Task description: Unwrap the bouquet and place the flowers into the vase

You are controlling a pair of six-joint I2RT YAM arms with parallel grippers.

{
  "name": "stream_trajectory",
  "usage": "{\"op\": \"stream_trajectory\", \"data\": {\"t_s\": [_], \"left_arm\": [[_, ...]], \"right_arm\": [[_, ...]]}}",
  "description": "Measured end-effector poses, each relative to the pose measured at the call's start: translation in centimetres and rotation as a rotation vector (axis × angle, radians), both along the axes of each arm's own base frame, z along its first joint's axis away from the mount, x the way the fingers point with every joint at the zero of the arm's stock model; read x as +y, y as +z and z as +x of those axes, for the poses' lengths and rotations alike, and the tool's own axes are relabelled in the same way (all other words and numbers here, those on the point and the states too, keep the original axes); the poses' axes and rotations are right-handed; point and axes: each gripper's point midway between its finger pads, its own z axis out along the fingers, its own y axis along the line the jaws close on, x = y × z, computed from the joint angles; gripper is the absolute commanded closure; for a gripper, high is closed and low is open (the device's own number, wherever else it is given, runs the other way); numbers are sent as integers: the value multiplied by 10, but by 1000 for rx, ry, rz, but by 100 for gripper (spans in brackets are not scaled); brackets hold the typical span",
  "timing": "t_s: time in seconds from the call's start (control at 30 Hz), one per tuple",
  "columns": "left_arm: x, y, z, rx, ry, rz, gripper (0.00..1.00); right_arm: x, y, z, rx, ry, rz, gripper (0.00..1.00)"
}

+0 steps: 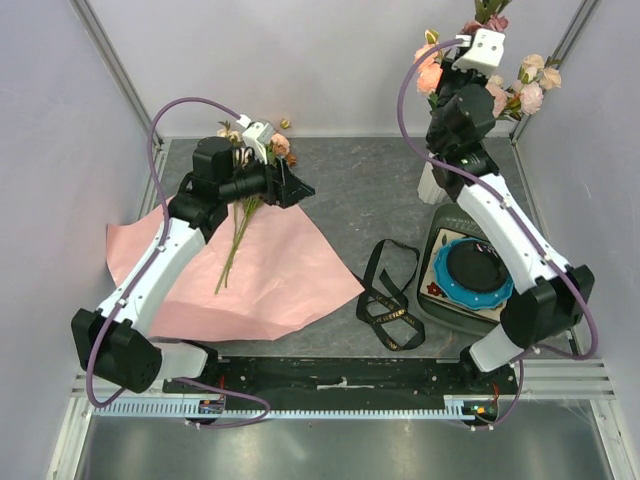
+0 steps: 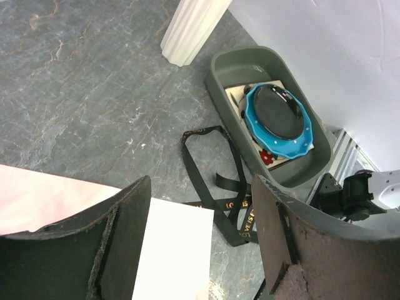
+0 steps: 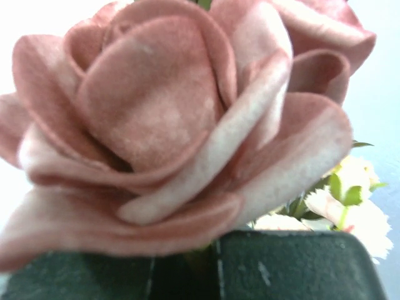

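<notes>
The bouquet's pink paper (image 1: 270, 275) lies spread flat on the table's left half. A few flowers (image 1: 238, 232) rest on it, stems toward me, heads near the back. Just right of them my left gripper (image 1: 296, 186) hovers open and empty, its fingers (image 2: 122, 240) wide apart over the paper's edge (image 2: 169, 250). My right gripper (image 3: 200, 262) is raised at the back right, shut on the green stem under a big pink rose (image 3: 175, 119). More flowers (image 1: 528, 92) fan out around it. The white ribbed vase (image 1: 431, 185) stands below, partly hidden by the right arm.
The black ribbon (image 1: 388, 295) lies loose in the middle of the grey table. A green tray (image 1: 440, 300) holding a blue round dish (image 1: 472, 272) sits at the right under the right arm. Pale walls close in on the table's sides and back.
</notes>
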Motion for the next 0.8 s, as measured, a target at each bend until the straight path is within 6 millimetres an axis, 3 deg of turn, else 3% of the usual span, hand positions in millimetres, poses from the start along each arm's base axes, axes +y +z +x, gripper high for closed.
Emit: {"op": "stream_trajectory", "data": {"t_s": [0.17,0.37,0.57,0.8], "left_arm": [[0,-11,5,25,11,20,28],[3,-18,11,43,22,26,28],[7,-20,15,50,35,28,28],[9,-20,16,52,33,24,28]], "right_arm": [[3,-15,35,26,-35,-49,100],[-14,-24,54,40,-74,-55,100],[-25,-7,57,-7,-90,-18,100],[-26,29,47,-90,-76,27,100]]}}
